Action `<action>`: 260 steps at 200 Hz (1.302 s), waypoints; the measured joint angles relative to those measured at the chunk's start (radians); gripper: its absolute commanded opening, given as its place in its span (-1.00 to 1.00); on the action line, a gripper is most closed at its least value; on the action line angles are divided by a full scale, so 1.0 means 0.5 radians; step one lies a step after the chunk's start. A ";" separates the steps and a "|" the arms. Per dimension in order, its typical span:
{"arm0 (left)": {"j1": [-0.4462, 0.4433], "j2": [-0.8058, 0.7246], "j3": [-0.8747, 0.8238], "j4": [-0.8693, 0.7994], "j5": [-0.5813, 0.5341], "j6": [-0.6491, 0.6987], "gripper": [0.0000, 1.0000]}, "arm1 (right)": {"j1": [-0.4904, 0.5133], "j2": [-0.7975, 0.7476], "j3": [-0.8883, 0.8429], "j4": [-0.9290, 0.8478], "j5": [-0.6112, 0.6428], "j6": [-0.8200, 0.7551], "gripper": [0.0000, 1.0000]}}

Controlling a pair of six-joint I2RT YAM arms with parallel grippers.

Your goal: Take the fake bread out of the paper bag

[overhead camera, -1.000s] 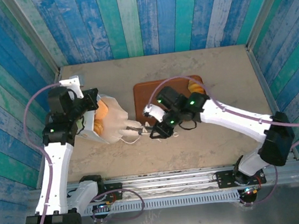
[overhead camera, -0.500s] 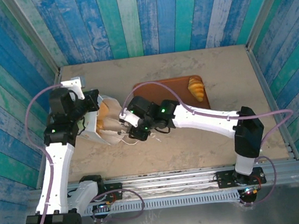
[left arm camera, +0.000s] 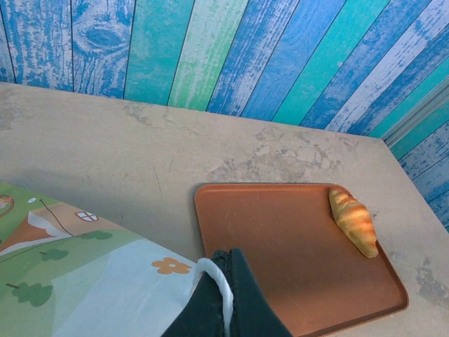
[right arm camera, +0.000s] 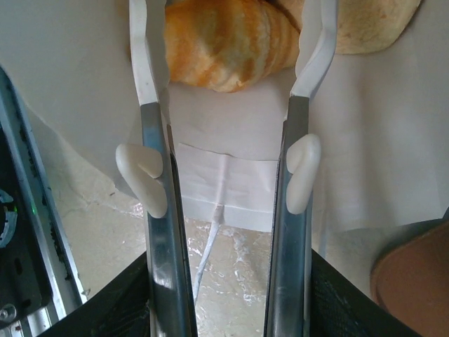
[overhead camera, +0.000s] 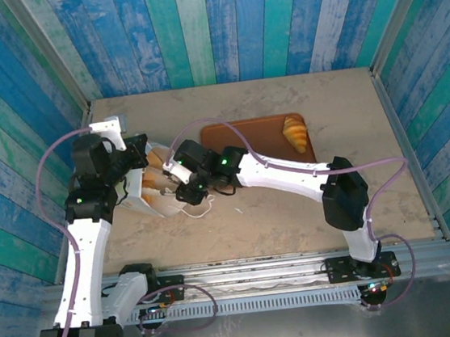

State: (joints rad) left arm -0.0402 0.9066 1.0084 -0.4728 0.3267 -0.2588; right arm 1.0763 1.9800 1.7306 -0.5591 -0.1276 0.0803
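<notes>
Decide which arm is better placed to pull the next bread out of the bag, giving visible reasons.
Right. The right gripper is open at the paper bag's mouth with a croissant between its fingers; the left gripper is shut on the handle, holding the bag.

This is looking like a robot lab's test cell: two white arms (overhead camera: pixel 83 241) are sitting bolted to a metal rail (overhead camera: pixel 253 275) at the near edge of a table (overhead camera: pixel 296 217), with cables (overhead camera: pixel 43 173) looping off them. Painted plank walls (overhead camera: pixel 208 24) are boxing the table in like a stage set — and a toy croissant (overhead camera: pixel 294 134) is lying on a plain tray (overhead camera: pixel 245 133), standing in for real food.
</notes>
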 measured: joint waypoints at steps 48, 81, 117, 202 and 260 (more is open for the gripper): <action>0.000 -0.024 -0.024 0.008 0.003 0.001 -1.00 | -0.041 0.114 0.130 0.001 -0.095 0.106 0.09; 0.000 -0.028 -0.047 0.024 0.034 -0.001 -1.00 | -0.065 0.230 0.208 0.021 -0.189 0.214 0.08; 0.000 -0.028 -0.061 0.043 0.053 -0.006 -1.00 | -0.080 0.311 0.269 0.054 -0.267 0.320 -0.14; 0.000 -0.028 -0.095 0.087 -0.031 -0.059 -1.00 | -0.089 -0.063 -0.075 0.048 -0.035 0.249 -0.19; 0.000 -0.028 -0.096 0.110 -0.020 -0.066 -1.00 | -0.092 -0.121 -0.110 0.034 0.005 0.243 -0.09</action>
State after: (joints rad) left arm -0.0402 0.8925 0.9604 -0.4179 0.3168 -0.2916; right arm 1.0306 1.9198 1.6756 -0.5419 -0.1253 0.2020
